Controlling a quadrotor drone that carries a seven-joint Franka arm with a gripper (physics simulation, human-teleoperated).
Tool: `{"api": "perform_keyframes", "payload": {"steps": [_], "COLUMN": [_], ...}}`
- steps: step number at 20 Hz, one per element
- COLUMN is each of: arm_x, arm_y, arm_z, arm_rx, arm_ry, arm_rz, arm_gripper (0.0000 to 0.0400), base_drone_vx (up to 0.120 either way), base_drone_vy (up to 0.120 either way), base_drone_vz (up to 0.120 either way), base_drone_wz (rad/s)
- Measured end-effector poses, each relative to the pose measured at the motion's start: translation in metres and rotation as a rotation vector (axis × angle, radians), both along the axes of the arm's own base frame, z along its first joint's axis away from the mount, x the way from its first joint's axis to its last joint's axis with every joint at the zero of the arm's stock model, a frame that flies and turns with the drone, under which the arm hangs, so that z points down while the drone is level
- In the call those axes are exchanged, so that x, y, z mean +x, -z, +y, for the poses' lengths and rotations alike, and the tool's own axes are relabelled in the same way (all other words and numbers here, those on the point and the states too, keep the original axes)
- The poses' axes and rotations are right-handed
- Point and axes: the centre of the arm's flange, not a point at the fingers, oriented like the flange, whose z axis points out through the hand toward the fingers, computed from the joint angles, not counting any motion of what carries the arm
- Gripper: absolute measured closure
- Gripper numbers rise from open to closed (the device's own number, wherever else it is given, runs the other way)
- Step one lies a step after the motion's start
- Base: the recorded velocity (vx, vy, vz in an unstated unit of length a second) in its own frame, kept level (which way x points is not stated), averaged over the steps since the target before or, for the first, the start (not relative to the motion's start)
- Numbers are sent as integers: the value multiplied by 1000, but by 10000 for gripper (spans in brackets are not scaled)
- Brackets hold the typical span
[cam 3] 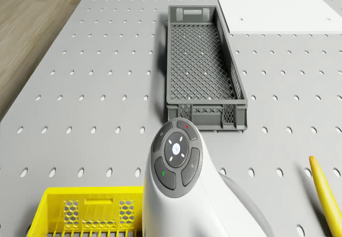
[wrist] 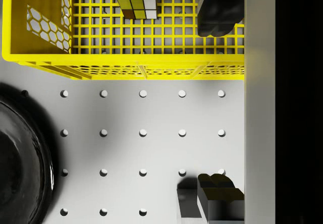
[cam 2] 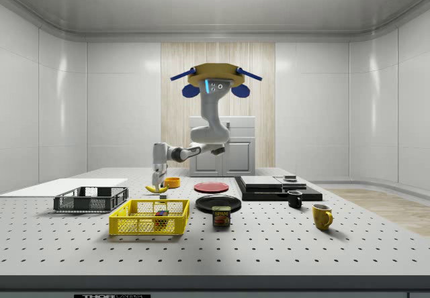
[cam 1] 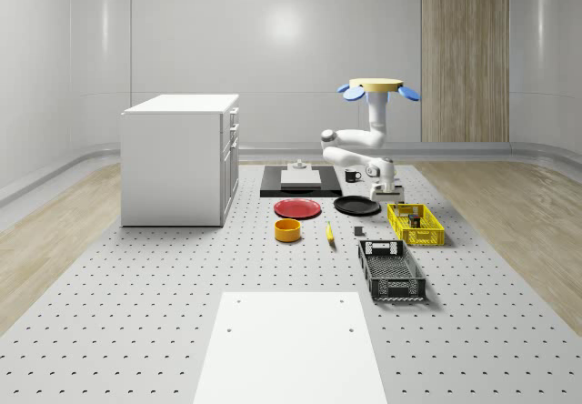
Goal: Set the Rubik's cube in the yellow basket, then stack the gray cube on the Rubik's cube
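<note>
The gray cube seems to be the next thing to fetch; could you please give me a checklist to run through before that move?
1. Rubik's cube inside the yellow basket: ok.
2. Rubik's cube top free for stacking: ok, nothing lies on it.
3. Gripper open and empty: ok, the fingers stand apart with nothing between them.
4. Gray cube located: ok, on the table between the banana and the yellow basket.
5. Gripper over the gray cube: not ok, it hangs beside the basket's long side.
6. Drone hovering above the table: ok.
</note>
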Motion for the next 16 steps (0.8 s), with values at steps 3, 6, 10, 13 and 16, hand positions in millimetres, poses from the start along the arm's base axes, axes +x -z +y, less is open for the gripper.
{"api": "perform_keyframes", "payload": {"steps": [3, 6, 10, 13, 16], "arm_x": [0, 0, 0, 0, 0], "arm_y": [0, 0, 0, 0, 0], "arm_z": [0, 0, 0, 0, 0], "arm_rx": [0, 0, 0, 0, 0], "arm_ry": [0, 0, 0, 0, 0], "arm_rz": [0, 0, 0, 0, 0], "arm_gripper": [0, 0, 0, 0, 0], "base_drone_vx": [0, 0, 0, 0, 0], "base_drone_vy": [-120, -120, -120, -120, -120], "base_drone_vz": [0, 0, 0, 0, 0], "base_drone_wz": [0, 0, 0, 0, 0]}}
